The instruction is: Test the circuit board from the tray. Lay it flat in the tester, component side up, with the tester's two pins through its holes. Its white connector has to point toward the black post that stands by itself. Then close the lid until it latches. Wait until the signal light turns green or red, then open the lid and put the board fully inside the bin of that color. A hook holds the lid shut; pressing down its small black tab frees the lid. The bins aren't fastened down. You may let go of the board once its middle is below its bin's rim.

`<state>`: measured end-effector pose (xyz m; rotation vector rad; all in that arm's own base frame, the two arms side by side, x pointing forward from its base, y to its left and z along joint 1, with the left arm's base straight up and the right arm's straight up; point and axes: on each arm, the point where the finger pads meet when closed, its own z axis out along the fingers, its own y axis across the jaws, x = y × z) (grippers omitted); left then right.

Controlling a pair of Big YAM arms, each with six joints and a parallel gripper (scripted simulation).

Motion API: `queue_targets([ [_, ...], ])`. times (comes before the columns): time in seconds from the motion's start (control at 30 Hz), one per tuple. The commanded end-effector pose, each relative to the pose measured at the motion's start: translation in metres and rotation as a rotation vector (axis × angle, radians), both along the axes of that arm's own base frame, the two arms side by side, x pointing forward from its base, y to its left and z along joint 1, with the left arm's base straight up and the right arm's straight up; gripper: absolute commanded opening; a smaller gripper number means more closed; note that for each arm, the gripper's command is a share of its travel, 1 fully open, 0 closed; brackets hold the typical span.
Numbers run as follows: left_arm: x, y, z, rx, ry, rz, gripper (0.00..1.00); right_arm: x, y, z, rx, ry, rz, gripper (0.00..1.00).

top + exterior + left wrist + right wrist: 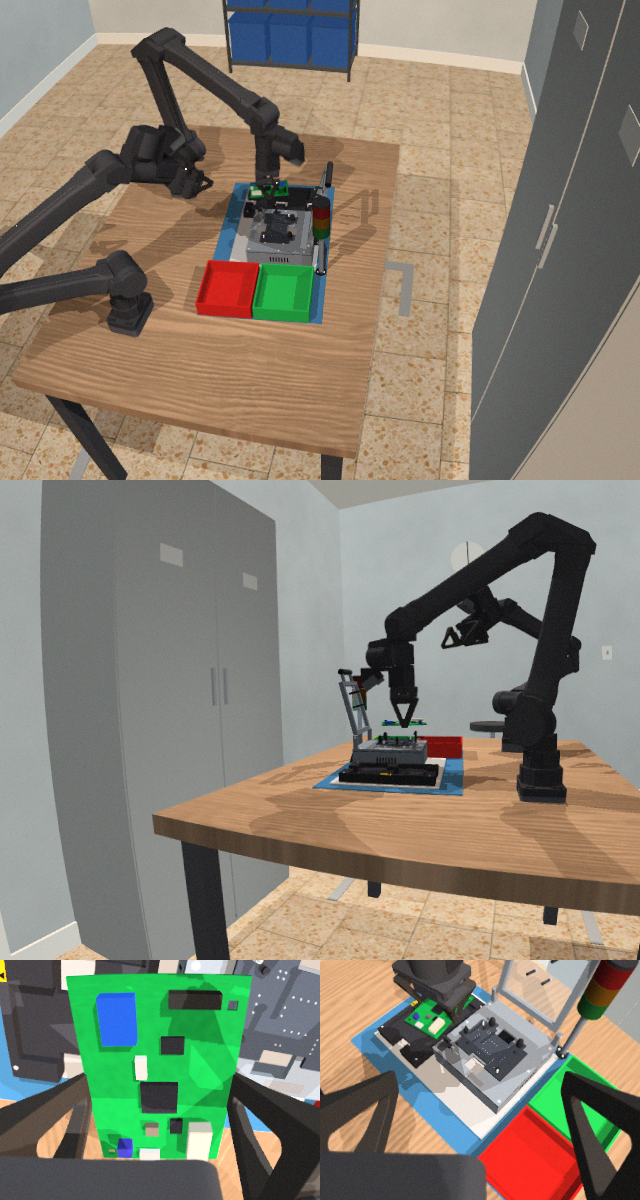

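My left gripper (267, 195) (404, 724) (159, 1081) is shut on the green circuit board (282, 190) (390, 723) (115, 1090) (427, 1016) by its long edges. The board is level, component side up, above the tray (387, 775) (35, 1035) and close to the grey tester (279, 256) (361, 754) (470, 1081). Its white connector (199, 1140) (437, 1025) is at the end farther from the left wrist camera. The tester's lid (353, 707) (525, 1009) stands open. My right gripper (479, 1080) is open and empty, in the air to the side of the tester. The tester's pins are too small to tell.
The red bin (224, 310) (442, 747) and green bin (281, 314) stand side by side beyond the tester's end opposite the tray. The signal light (321, 221) (602, 992) stands on a pole near the lid's hinge side and the green bin.
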<state>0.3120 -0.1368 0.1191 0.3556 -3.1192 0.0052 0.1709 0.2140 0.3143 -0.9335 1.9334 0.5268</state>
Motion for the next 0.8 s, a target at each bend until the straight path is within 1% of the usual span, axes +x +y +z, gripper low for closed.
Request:
queue_targets([
  [0.0,0.021,-0.017,0.019,-0.015,-0.031,-0.252,0.68,0.0,-0.011,0.039,0.043,-0.018,-0.027,1.0],
  [0.07,0.021,-0.017,0.019,-0.015,-0.031,-0.252,0.68,0.0,-0.011,0.039,0.043,-0.018,-0.027,1.0],
  [0.1,0.023,-0.015,0.019,-0.014,-0.032,-0.286,0.68,0.001,-0.01,0.038,0.033,-0.01,-0.031,1.0],
  [0.2,0.024,-0.027,0.02,-0.011,-0.033,-0.458,0.68,0.0,-0.017,0.042,0.026,-0.004,-0.044,1.0],
  [0.57,0.033,-0.053,0.02,-0.001,-0.037,-0.943,0.68,-0.001,-0.026,0.051,0.021,0.0,-0.064,1.0],
  [0.63,0.033,-0.053,0.02,-0.001,-0.037,-0.943,0.68,-0.001,-0.026,0.051,0.021,0.0,-0.064,1.0],
  [0.67,0.035,-0.051,0.021,0.0,-0.038,-0.978,0.68,-0.001,-0.025,0.052,0.025,-0.003,-0.06,1.0],
  [0.77,0.036,-0.064,0.02,0.003,-0.036,-1.15,0.68,-0.001,-0.025,0.05,0.022,-0.001,-0.061,1.0],
])
